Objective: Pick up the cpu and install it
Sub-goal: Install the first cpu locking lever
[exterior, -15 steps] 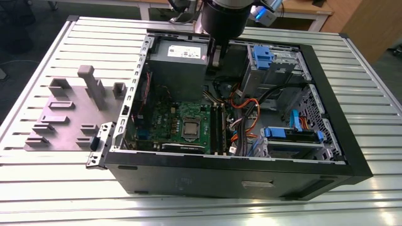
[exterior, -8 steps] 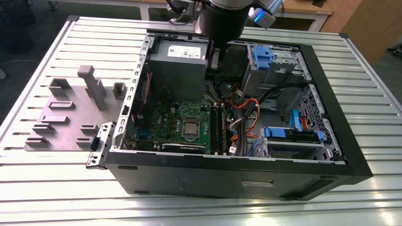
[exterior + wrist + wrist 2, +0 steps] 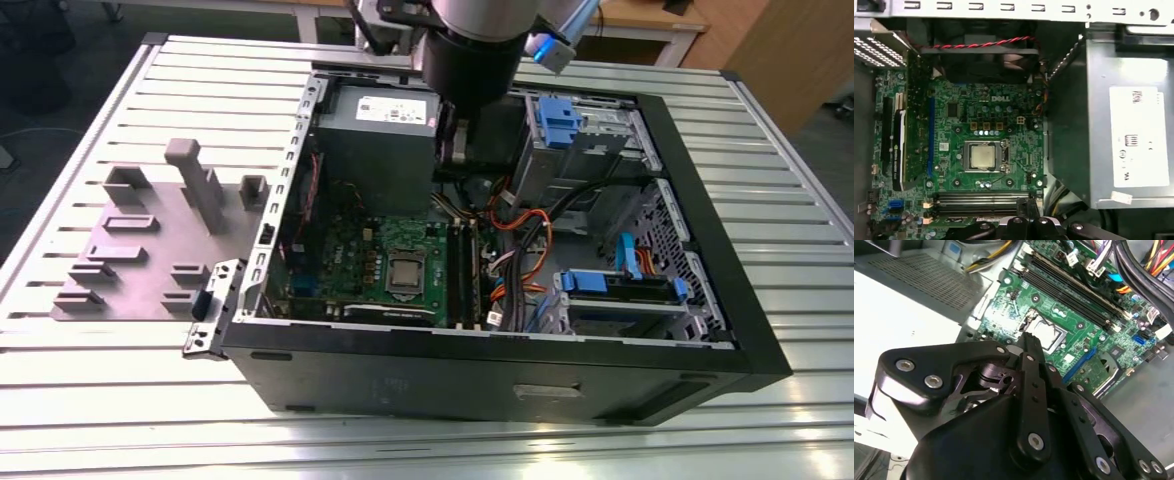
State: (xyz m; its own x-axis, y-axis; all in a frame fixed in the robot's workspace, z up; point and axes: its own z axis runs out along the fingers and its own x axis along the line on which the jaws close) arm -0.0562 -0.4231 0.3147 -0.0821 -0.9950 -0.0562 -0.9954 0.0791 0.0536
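The cpu point(image 3: 982, 156) is a small silver-grey square lying flat inside the metal socket frame point(image 3: 968, 157) in the middle of the green motherboard point(image 3: 1004, 100). In the exterior view the cpu point(image 3: 404, 270) lies low in the open computer case, well below the arm point(image 3: 467, 55). My gripper point(image 3: 1027, 340) hangs above the board beside the memory slots point(image 3: 979, 198), apart from the cpu point(image 3: 1048, 335). Its black fingertips point(image 3: 1026, 206) stand together, shut, with nothing seen between them.
The black case point(image 3: 507, 375) lies open on a slatted metal table point(image 3: 80, 400). A grey power supply point(image 3: 1104, 125) walls one side of the board; cables point(image 3: 514, 230) and blue drive bays point(image 3: 621, 285) crowd the other. A grey fixture point(image 3: 147, 250) with raised blocks sits at the exterior view's left.
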